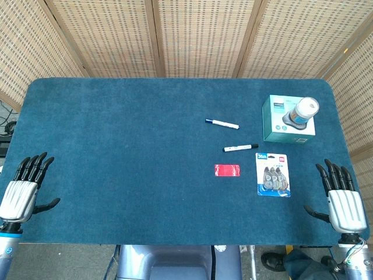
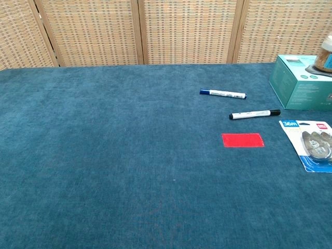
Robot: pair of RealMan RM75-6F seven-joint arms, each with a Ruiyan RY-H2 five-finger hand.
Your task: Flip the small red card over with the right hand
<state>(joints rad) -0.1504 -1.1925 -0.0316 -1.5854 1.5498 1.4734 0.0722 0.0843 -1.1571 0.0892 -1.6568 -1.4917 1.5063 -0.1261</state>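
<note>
Only my head view showed the hands: the left hand (image 1: 22,189) at 8 o'clock and the right hand (image 1: 341,198) at 4 o'clock, both holding nothing, fingers (image 1: 333,172) spread wide. The chest view caught neither. One small red card (image 1: 227,170) lay flat on the blue bench (image 1: 116,146), right of centre. At its 12 o'clock lay two markers, black-capped (image 1: 240,147) and blue-capped (image 1: 222,123). I counted one tape pack (image 1: 273,174) and one teal box (image 1: 288,119) carrying one bottle (image 1: 303,111).

1 red card (image 1: 227,170), 2 markers (image 1: 222,123) (image 1: 240,147), 1 tape pack (image 1: 273,174), 1 box (image 1: 288,119), 1 bottle (image 1: 303,111), 2 hands (image 1: 22,189) (image 1: 342,201).
</note>
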